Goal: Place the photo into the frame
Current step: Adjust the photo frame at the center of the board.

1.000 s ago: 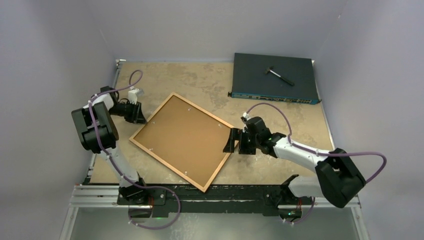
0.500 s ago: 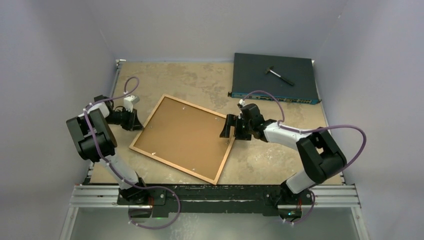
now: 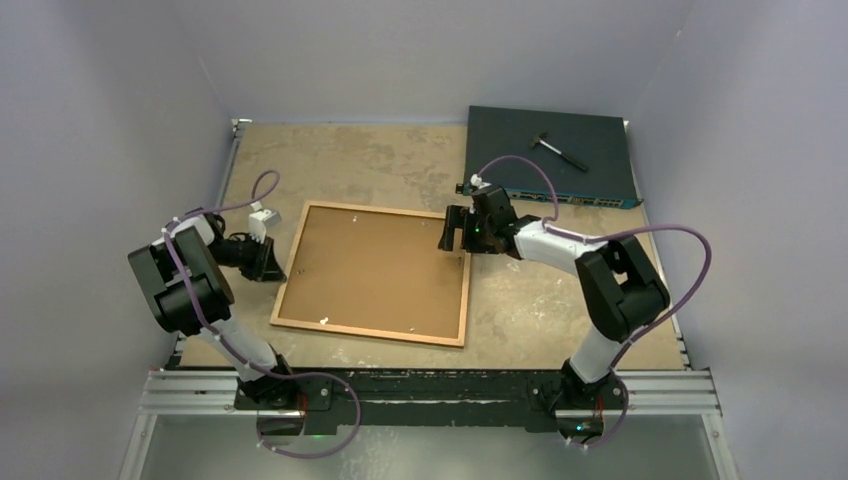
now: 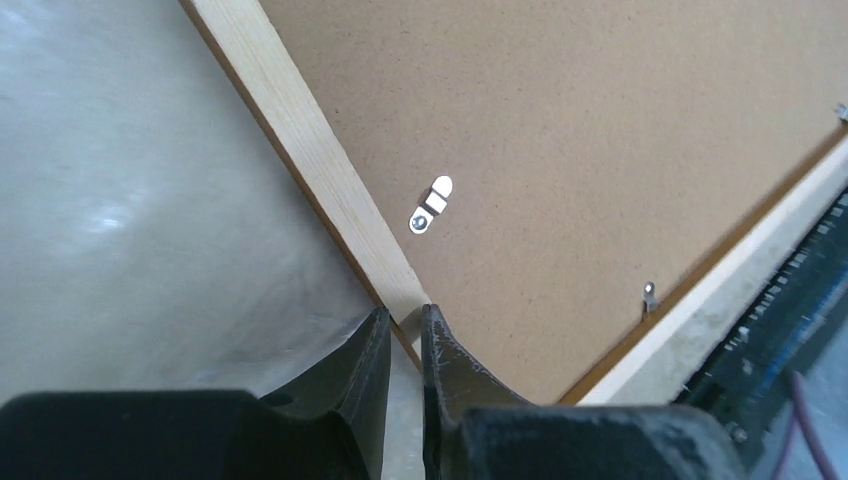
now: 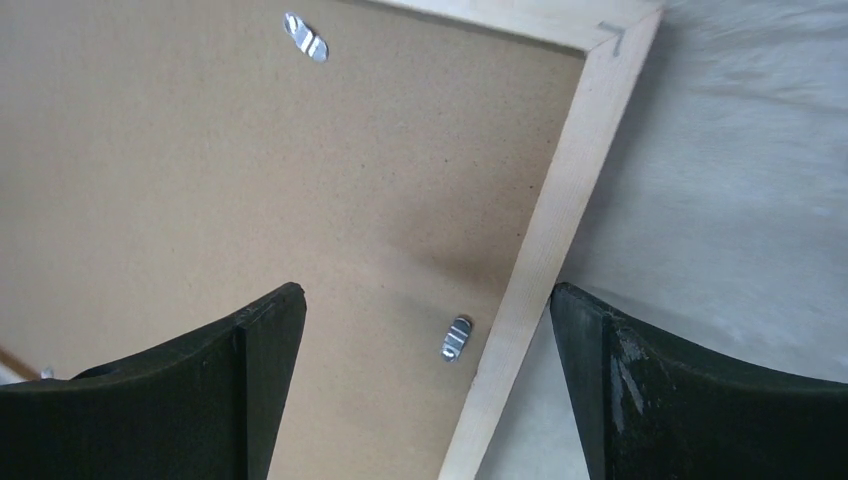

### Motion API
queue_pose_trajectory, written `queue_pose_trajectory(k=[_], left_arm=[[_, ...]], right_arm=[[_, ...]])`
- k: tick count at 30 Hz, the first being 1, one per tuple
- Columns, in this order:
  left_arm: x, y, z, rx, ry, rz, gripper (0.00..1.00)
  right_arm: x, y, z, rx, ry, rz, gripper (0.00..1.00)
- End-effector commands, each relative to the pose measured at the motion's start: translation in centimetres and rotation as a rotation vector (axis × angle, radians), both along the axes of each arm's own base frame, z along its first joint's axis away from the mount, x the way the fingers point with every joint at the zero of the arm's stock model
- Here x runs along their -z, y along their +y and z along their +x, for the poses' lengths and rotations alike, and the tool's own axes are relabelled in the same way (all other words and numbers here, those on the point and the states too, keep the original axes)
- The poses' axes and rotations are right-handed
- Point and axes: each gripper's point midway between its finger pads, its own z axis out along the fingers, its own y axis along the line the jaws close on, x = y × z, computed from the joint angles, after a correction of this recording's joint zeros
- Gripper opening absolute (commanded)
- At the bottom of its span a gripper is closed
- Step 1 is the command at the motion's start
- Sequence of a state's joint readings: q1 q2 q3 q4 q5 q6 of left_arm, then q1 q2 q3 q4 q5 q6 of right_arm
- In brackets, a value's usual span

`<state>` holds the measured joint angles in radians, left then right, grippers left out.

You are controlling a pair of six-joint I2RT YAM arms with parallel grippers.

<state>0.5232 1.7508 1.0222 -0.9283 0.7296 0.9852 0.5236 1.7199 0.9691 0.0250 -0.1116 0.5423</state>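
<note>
The frame (image 3: 370, 332) lies flat and back up on the middle of the worktop (image 3: 400, 160), closer to the near edge than the far one and nearly square to it. It is a thin rectangle of pale, smooth wood with mitred corners and an orange-brown outer edge. Filling it is a matte brown fibre board (image 3: 375, 268), finely speckled, with small shiny metal clips (image 4: 432, 203) turned onto it along the rails. The worktop is a worn, blotchy beige sheet.

The left claw (image 4: 405, 315) comes in low from the worktop's left edge and meets the frame's left rail about halfway along. Its black fingers are clenched to a narrow slit, the rail runs straight into that slit, and it looks pinched there.

The right claw (image 5: 425, 300) is at the frame's far right corner, spread wide and gripping nothing. It straddles the right rail, with one finger above the board and the other above bare worktop.

A dark flat box (image 3: 510, 150) sits in the far right corner, only a small gap from the frame.
</note>
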Motion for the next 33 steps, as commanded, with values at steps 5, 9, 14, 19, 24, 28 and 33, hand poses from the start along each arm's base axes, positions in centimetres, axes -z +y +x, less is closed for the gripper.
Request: queue_pose_trajectory(k=[5, 9, 14, 19, 24, 28, 33], left_arm=[[-0.3, -1.4, -2.3, 0.083, 0.130, -0.072, 0.02], [-1.7, -0.6, -0.5, 0.061, 0.093, -0.062, 0.11], [-1.9, -0.4, 1.2, 0.013, 0.075, -0.081, 0.32], [-0.8, -1.2, 1.6, 0.015, 0.069, -0.115, 0.30], [0.5, -0.9, 1.7, 0.008, 0.098, -0.110, 0.17], [0.5, -1.1, 1.6, 0.004, 0.092, -0.119, 0.12], [0.3, -1.2, 1.5, 0.006, 0.092, -0.121, 0.10]], right_arm=[[-12.2, 2.0, 1.8, 0.050, -0.337, 0.049, 0.95], [-11.8, 8.5, -0.1, -0.096, -0.307, 0.149, 0.95], [-11.8, 18.2, -3.9, -0.393, -0.286, 0.326, 0.92], [-10.6, 25.2, -7.0, -0.557, -0.308, 0.355, 0.90], [-8.8, 30.1, -10.1, -0.663, -0.287, 0.395, 0.88], [-8.2, 33.0, -12.0, -0.740, -0.281, 0.437, 0.85], [-6.1, 34.5, -11.9, -0.740, -0.238, 0.423, 0.84]])
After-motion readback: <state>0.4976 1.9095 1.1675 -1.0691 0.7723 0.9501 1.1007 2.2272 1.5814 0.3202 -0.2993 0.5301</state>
